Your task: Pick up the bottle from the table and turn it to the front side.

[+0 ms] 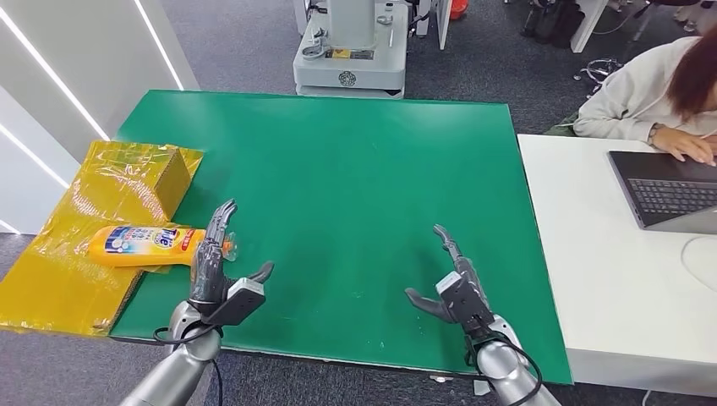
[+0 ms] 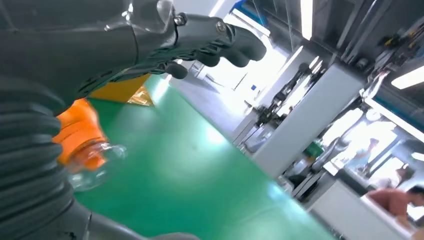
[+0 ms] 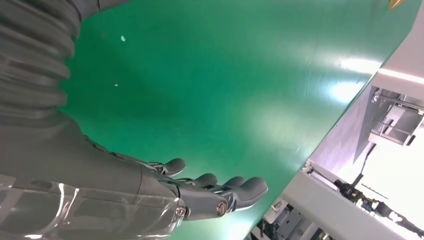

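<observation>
An orange bottle [image 1: 144,244] with a blue and white label lies on its side at the left edge of the green table [image 1: 338,169], its clear cap toward the table's middle. My left hand [image 1: 218,269] hovers at the cap end with fingers spread and thumb out, holding nothing. The left wrist view shows the bottle's neck and clear cap [image 2: 87,155] close under the left hand [image 2: 200,40]. My right hand [image 1: 457,283] stays open above the table's near right part, and the right wrist view shows this hand [image 3: 200,195] over bare green surface.
Yellow plastic wrap [image 1: 76,245] and a cardboard box [image 1: 173,182] lie under and behind the bottle. A white table [image 1: 609,279] joins on the right, where a person [image 1: 651,93] works at a laptop [image 1: 668,190]. A grey machine base [image 1: 351,59] stands beyond the far edge.
</observation>
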You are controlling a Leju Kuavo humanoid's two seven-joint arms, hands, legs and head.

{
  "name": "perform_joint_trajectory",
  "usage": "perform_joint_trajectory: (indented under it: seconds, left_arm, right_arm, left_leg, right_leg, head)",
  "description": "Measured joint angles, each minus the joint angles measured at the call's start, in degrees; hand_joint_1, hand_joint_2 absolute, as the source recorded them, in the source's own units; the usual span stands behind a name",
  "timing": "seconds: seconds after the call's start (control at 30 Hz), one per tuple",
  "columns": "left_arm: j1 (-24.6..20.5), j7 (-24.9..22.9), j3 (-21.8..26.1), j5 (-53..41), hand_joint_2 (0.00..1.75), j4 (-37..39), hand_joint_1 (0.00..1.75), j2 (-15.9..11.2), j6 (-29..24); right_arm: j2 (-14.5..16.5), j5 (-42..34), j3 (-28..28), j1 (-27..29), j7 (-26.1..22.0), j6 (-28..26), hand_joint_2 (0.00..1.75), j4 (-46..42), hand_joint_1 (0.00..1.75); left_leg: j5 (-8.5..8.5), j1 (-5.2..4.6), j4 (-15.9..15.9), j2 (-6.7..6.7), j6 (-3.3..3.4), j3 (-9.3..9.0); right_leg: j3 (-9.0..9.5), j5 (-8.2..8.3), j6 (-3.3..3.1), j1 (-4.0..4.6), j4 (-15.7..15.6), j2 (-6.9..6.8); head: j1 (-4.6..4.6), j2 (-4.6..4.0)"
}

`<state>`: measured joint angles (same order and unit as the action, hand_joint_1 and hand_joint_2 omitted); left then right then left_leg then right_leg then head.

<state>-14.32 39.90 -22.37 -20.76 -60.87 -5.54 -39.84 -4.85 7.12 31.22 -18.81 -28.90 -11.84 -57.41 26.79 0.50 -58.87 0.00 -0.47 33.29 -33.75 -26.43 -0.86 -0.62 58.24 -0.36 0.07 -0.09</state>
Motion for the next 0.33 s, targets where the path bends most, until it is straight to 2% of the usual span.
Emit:
perform_joint_trajectory:
  seconds: [0.17,0.33]
  left_arm:
    - [3.1,0.2,-0.4,9.1,1.75,-11.0,0.0,2.5,1.0]
    - [5.2,-1.1,-4.4,19.2,1.75,-15.4,0.0,3.7,11.2]
  right_arm:
    - [-1.0,-3.8,0.0,2.2,-2.7,-2.6,1.75,-0.6,0.0]
    - [-1.7,-6.5,-0.5,8.4,-4.8,-8.1,1.75,-7.7,0.0]
  left_leg:
    - [0.03,0.0,0.0,-0.01,0.02,0.06]
    - [0.11,0.0,0.0,-0.04,0.03,0.09]
  right_leg:
    - [-0.05,-0.01,0.02,0.0,0.0,-0.02]
    - [-0.07,-0.05,0.04,0.0,0.0,-0.05]
  head:
    - [0.01,0.0]
    - [-0.01,0.0]
